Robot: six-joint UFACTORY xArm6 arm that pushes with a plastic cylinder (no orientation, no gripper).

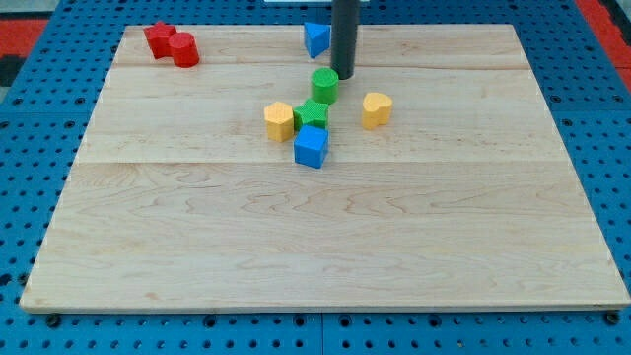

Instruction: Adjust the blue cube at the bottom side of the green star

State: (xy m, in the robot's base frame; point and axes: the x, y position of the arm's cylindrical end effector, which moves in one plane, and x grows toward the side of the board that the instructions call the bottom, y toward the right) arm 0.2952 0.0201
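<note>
The blue cube point(311, 147) sits near the board's middle, touching the lower side of the green star point(311, 115). A green cylinder point(324, 86) stands just above the star. My tip point(342, 74) is at the cylinder's upper right, close to it, well above the blue cube. The rod rises out of the view's top.
A yellow hexagonal block point(279, 121) lies left of the star. A yellow heart block point(376, 109) lies to the right. A blue triangular block point(315, 39) sits near the top edge by the rod. Two red blocks point(172, 43) lie at the top left of the wooden board point(325, 247).
</note>
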